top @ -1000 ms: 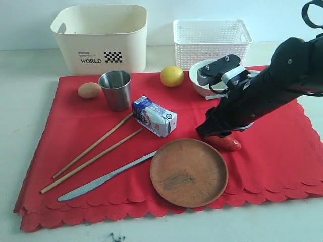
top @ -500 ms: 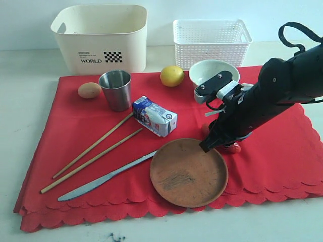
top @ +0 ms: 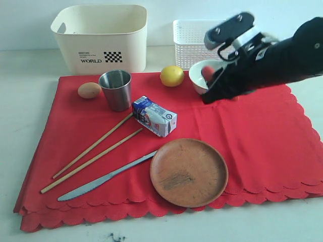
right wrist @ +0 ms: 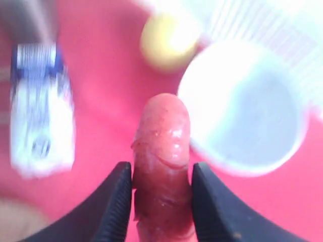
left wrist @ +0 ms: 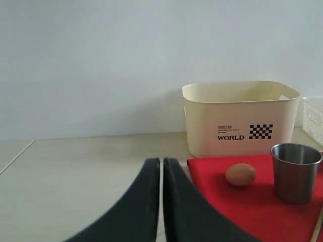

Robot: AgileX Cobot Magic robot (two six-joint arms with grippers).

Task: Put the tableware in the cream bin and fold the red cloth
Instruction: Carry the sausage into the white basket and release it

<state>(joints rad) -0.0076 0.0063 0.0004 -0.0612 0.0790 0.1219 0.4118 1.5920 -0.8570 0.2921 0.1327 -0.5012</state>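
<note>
Right tool (right wrist: 161, 174) grips the sausage (right wrist: 162, 133) lengthwise, end poking forward, by the bowl (right wrist: 252, 111) (left tool (left wrist: 161, 174) is pinched shut). Chopsticks (top: 92, 161) and knife (top: 108, 175) lie diagonally on the cloth (top: 252, 141).

I read this as lab test bench: bare white wall (left wrist: 101, 50), plain pale tabletop (top: 25, 101) - staged props on red cloth (top: 262, 136), robot arm (top: 287, 58) overhead.

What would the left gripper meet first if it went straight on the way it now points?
Probably nothing nearby: the left gripper points over bare table toward the pale wall. The cream bin and the egg stand aside from that line, though depth is unclear.
</note>
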